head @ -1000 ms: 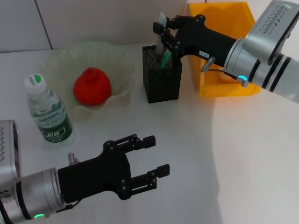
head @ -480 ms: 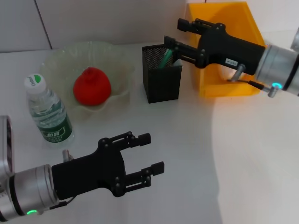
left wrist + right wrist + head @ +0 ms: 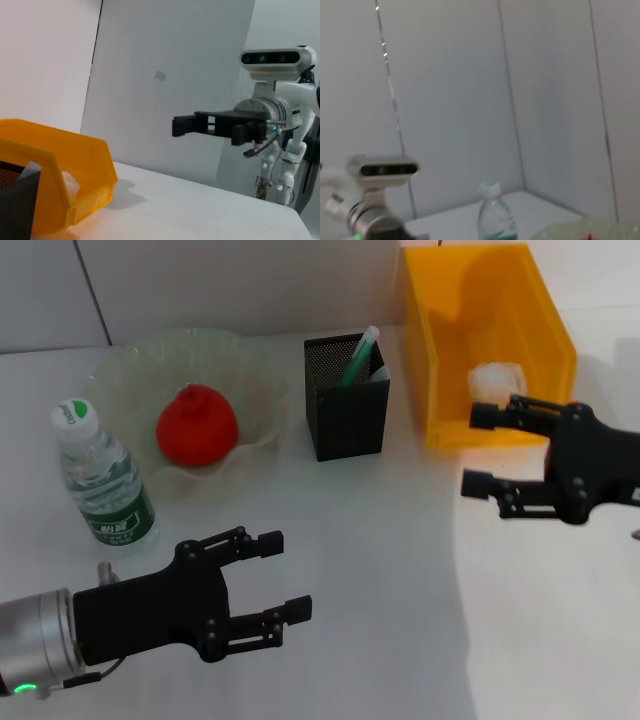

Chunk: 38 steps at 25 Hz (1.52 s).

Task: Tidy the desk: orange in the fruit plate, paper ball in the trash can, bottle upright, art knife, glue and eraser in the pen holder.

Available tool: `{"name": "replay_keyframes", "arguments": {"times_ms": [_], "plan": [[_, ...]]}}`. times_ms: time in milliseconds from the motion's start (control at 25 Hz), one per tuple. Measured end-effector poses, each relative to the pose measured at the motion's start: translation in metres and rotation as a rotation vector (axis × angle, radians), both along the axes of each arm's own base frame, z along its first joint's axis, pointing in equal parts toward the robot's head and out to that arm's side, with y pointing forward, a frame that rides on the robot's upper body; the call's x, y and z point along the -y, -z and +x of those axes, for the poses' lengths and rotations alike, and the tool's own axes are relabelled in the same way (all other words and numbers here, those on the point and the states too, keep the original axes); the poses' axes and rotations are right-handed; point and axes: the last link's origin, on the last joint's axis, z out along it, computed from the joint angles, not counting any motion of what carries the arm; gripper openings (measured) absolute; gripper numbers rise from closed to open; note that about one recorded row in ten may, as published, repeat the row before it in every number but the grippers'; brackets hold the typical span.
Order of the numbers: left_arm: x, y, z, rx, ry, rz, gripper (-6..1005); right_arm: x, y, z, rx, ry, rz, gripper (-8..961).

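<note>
The orange (image 3: 197,425) lies in the glass fruit plate (image 3: 125,372). To the plate's left the bottle (image 3: 100,476) stands upright. A green-and-white stick (image 3: 358,355) and a white piece (image 3: 380,371) poke out of the black mesh pen holder (image 3: 346,420); I cannot tell art knife, glue and eraser apart there. The paper ball (image 3: 497,381) rests in the yellow trash can (image 3: 436,360). My right gripper (image 3: 476,450) hovers open and empty in front of that can. Low at the front left, my left gripper (image 3: 283,575) is open and empty.
White wall panels close off the table's back edge. The left wrist view shows the yellow can (image 3: 55,160), the pen holder's corner (image 3: 17,200) and the right gripper (image 3: 181,125) in the air. The right wrist view shows the bottle (image 3: 495,215).
My right gripper has pulled away from above the pen holder, moving right and toward me past the can. The left gripper has drawn back a little to the left.
</note>
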Motion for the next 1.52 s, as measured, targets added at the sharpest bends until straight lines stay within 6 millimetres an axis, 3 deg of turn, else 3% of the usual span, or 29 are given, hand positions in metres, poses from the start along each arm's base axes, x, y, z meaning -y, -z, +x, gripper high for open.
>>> {"name": "replay_keyframes", "arguments": {"times_ms": [200, 440, 1520], "plan": [[0.0, -0.002, -0.002, -0.01, 0.001, -0.001, 803, 0.022, 0.011, 0.02, 0.076, 0.03, -0.13, 829], [0.002, -0.007, -0.005, -0.025, 0.017, -0.035, 802, 0.032, 0.02, 0.022, 0.098, 0.02, -0.211, 830], [0.004, -0.008, -0.009, -0.044, -0.002, -0.075, 802, 0.029, 0.029, 0.02, 0.138, 0.009, -0.239, 827]]}}
